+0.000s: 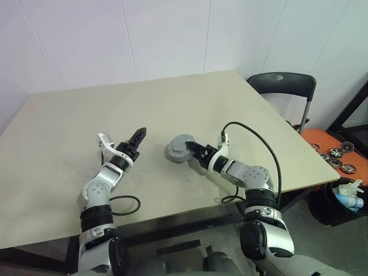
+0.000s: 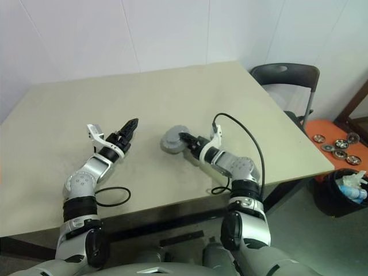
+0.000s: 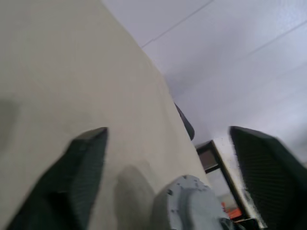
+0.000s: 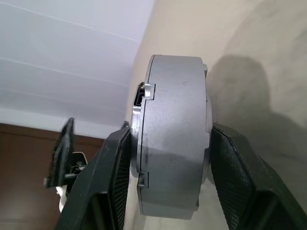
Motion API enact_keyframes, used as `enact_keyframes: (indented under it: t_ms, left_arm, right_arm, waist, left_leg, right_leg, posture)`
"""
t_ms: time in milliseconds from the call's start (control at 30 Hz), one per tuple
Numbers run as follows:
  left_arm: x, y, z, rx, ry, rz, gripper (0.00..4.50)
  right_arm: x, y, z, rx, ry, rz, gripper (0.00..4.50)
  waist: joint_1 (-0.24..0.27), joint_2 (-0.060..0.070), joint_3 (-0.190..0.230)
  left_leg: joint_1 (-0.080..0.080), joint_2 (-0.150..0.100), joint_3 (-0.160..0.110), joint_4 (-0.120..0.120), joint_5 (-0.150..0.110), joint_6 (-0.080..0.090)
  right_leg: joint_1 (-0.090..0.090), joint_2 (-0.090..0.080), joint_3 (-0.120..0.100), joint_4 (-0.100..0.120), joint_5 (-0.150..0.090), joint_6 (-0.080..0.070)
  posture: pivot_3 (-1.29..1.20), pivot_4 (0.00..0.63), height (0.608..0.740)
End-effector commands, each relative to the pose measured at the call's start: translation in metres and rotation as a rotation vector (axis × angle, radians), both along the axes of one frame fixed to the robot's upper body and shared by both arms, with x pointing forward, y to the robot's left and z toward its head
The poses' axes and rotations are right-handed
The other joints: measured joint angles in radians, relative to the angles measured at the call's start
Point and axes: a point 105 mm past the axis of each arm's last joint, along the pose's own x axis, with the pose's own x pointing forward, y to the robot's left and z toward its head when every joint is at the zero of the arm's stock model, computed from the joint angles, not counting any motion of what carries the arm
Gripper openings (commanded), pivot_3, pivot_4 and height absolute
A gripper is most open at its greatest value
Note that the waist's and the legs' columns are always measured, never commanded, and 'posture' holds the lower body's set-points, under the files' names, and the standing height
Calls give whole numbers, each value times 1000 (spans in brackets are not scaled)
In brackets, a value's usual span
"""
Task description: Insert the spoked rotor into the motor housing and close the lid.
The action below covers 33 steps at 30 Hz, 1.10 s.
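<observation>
your right gripper (image 4: 165, 167) sits closest to the lens in its wrist view, both black fingers (image 4: 103, 182) pressed against the two flat faces of the motor housing (image 4: 170, 143), so that claw is pinching the grey round body edge-on. you can see a seam and a small notch along the rim, and the lid (image 4: 137, 143) shows as the thin layer on one face, closed onto the housing. no part of the spoked rotor can be made out from outside.

from the head views, the housing (image 1: 179, 148) is held just above the middle of the table (image 1: 172, 98), a little toward your right side, with the right gripper reaching to it from the near edge.

your left gripper (image 1: 137, 138) hovers apart from the housing, to its left, pointing across the table. its fingers (image 3: 72, 177) are spread wide with nothing between them, and the housing shows low between them in that wrist view.

off the table's right side you have a dark chair (image 1: 284, 86) and an orange tray (image 1: 333, 149) with several small round parts on it.
</observation>
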Motion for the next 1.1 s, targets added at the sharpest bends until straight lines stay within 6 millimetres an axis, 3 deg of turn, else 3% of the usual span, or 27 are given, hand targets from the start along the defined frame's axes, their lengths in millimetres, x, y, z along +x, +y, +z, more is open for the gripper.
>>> enact_keyframes:
  t_ms: [33,500,867,1100]
  left_arm:
    - [-1,-12,23,-146,-39,-46,4475]
    - [-14,-44,7,-265,99,-187,4475]
    - [-5,-58,-6,-256,144,-217,4475]
    - [8,-70,-3,-301,120,-239,4475]
  right_arm:
    - [10,20,31,55,-124,30,2130]
    - [10,30,51,166,-197,63,2130]
    - [6,31,51,184,-203,86,2130]
    - [5,33,50,184,-199,94,2130]
  waist:
    - [-2,0,0]
    - [-3,0,0]
    - [-3,0,0]
    - [-3,0,0]
  left_leg:
    - [0,0,0,0,0,0]
    - [0,0,1,0,0,0]
    - [0,-1,2,0,0,0]
    - [0,-2,3,0,0,0]
  right_leg:
    - [0,0,0,0,0,0]
    - [-1,1,1,0,0,0]
    - [-1,1,2,0,0,-1]
    - [-1,1,2,0,0,-1]
  posture:
    - [0,0,740]
    - [0,0,740]
    - [0,0,740]
    - [0,0,740]
